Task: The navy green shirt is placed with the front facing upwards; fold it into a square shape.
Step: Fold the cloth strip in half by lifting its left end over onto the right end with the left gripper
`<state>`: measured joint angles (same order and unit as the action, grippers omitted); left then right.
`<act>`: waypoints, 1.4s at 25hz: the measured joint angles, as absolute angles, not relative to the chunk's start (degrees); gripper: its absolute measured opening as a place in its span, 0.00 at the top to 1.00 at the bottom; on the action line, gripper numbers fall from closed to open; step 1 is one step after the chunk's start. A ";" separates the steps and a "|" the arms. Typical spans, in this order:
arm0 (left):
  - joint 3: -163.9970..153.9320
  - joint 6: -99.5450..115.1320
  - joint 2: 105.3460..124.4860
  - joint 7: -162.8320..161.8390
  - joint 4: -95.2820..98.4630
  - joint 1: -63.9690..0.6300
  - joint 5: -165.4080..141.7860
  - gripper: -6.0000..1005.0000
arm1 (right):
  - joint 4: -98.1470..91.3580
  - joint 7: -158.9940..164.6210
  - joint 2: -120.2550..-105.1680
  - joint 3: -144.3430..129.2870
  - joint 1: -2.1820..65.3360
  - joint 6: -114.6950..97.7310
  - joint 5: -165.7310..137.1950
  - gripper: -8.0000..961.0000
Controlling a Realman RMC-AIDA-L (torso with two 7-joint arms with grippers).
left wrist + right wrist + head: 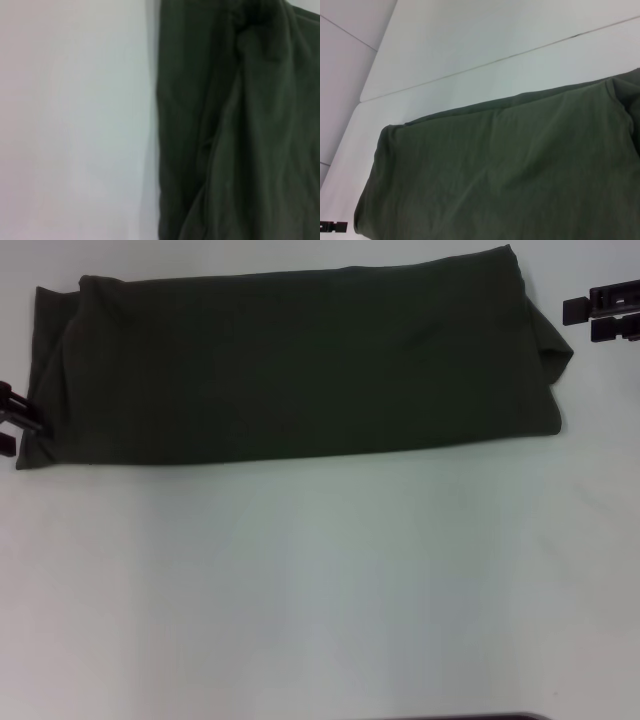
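the shirt (300,365) lies on the far half of the white table (320,590) as a long band, plain green side up, no lettering showing, so i judge the lengthwise folds are done and what is left is to bring the ends together. its long axis runs left to right across my view, the right end tilted slightly farther away. a loose flap, maybe a sleeve, sticks out at the right end; the left end is rumpled.

my left gripper (14,420) sits low at the left end, touching or just beside the cloth near its front corner, i think to take that end. i can't tell how its jaws stand. my right gripper (607,312) hangs just off the right end, apart from the cloth, jaws parted and empty, probably waiting.
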<state>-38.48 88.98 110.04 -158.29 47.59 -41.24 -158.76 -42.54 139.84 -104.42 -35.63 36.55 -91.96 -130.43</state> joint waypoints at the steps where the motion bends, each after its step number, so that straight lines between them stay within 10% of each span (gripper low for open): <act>1: -38.37 89.19 110.01 -158.32 47.92 -41.31 -158.72 0.47 | -42.54 139.83 -104.41 -35.60 36.55 -91.91 -130.40 0.19; 35: -35.43 83.53 109.32 -156.72 41.69 -41.18 -158.62 0.45 | -42.54 139.63 -104.59 -35.59 36.29 -91.28 -130.07 0.19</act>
